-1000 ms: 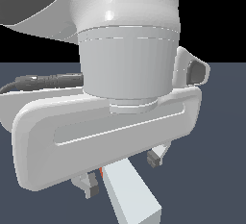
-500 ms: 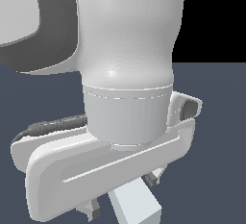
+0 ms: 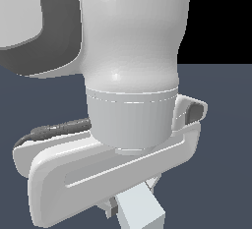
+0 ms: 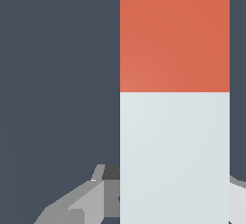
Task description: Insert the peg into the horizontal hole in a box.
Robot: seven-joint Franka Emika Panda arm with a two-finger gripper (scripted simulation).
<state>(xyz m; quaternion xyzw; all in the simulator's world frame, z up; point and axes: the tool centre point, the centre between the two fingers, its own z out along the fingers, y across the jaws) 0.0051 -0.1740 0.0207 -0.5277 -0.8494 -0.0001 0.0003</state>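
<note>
The exterior view sits very close behind the arm's wrist (image 3: 130, 75), which fills the frame. The wrist view looks straight down onto the peg (image 4: 174, 98), extremely near. Both share the peg (image 3: 142, 213).

Plain dark slate-blue floor (image 3: 221, 125) (flat, unmarked) under a black backdrop (image 3: 221, 16).

We see the peg (image 4: 174, 98) run past the wrist view's edges at both ends; in the exterior view the arm hides most of it and most of the end effector (image 3: 132, 204)
</note>
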